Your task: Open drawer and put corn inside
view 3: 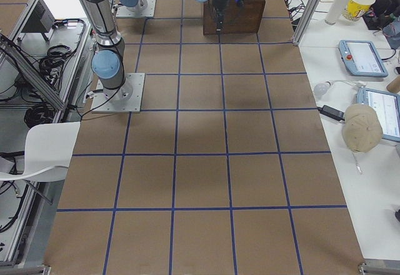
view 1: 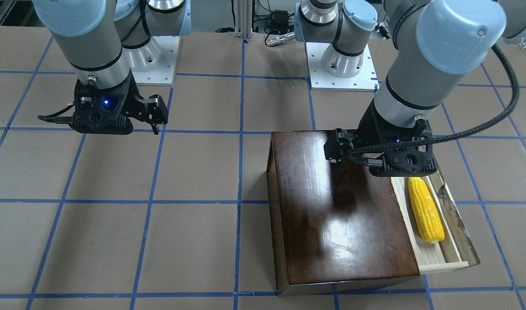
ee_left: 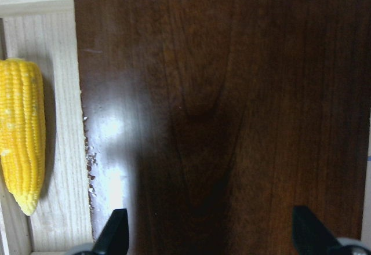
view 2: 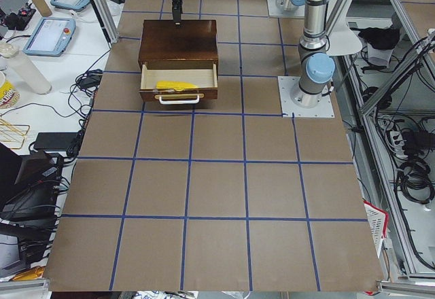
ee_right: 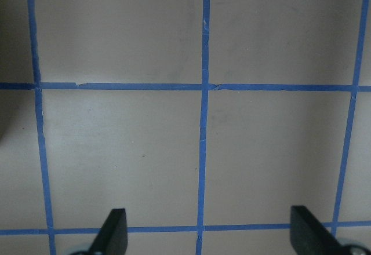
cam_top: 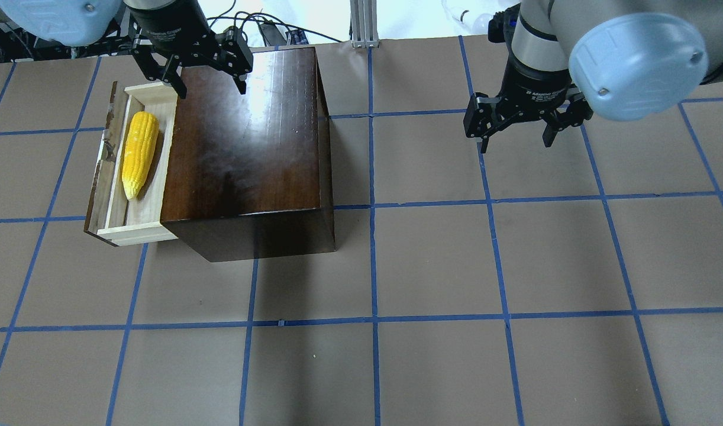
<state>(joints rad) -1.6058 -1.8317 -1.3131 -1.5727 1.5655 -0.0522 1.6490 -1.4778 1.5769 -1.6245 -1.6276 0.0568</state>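
The drawer (cam_top: pixel 142 207) stands pulled out of the glossy dark brown box (cam_top: pixel 249 136), on the table's left in the overhead view. The yellow corn (cam_top: pixel 139 152) lies lengthwise on the drawer's pale wood floor; it also shows in the front-facing view (view 1: pixel 425 211) and the left wrist view (ee_left: pixel 22 133). My left gripper (cam_top: pixel 210 89) is open and empty, above the far part of the box's top, beside the drawer. My right gripper (cam_top: pixel 515 142) is open and empty, above bare table on the right.
The drawer's white handle (view 2: pixel 178 98) sticks out from its dark front panel. The table is brown paper with a blue tape grid (cam_top: pixel 373 201). The arm bases (view 1: pixel 342 64) stand at the robot's edge of the table. Tablets and cables lie on side desks.
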